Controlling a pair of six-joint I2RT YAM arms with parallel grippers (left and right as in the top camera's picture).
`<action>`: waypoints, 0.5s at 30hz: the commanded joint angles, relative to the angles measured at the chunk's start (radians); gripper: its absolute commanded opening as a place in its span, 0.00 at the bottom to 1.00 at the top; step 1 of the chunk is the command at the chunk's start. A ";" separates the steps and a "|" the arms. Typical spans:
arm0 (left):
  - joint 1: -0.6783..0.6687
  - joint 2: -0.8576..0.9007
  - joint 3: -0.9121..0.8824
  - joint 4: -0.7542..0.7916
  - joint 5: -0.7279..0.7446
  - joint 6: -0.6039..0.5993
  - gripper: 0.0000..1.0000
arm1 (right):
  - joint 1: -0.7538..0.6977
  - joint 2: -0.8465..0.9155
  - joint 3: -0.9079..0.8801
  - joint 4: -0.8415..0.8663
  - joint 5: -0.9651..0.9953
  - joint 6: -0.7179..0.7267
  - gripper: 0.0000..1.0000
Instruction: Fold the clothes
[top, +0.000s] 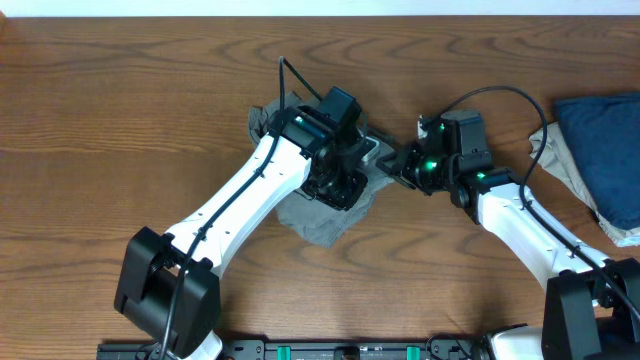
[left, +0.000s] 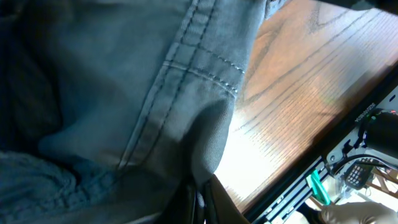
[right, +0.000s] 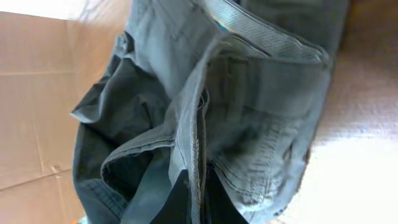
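The grey shorts lie bunched on the wooden table near its middle, mostly under my two arms. My left gripper is over the shorts and is shut on a fold of the grey cloth; its fingers pinch the fabric by a stitched seam. My right gripper is at the right edge of the shorts and is shut on a stitched hem, with its fingers on either side of it. A pale ribbed waistband lining shows above.
A dark blue folded garment lies on a beige one at the right edge of the table. The table's front edge and a black rail show in the left wrist view.
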 joint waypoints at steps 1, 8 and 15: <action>0.003 0.005 -0.003 -0.006 -0.027 0.022 0.17 | -0.016 -0.021 0.047 -0.019 -0.003 -0.154 0.01; 0.065 -0.024 0.039 -0.005 -0.151 0.021 0.23 | -0.108 -0.109 0.309 -0.536 0.180 -0.449 0.01; 0.172 -0.033 0.044 0.089 -0.150 -0.151 0.41 | -0.240 -0.197 0.485 -0.996 0.505 -0.545 0.01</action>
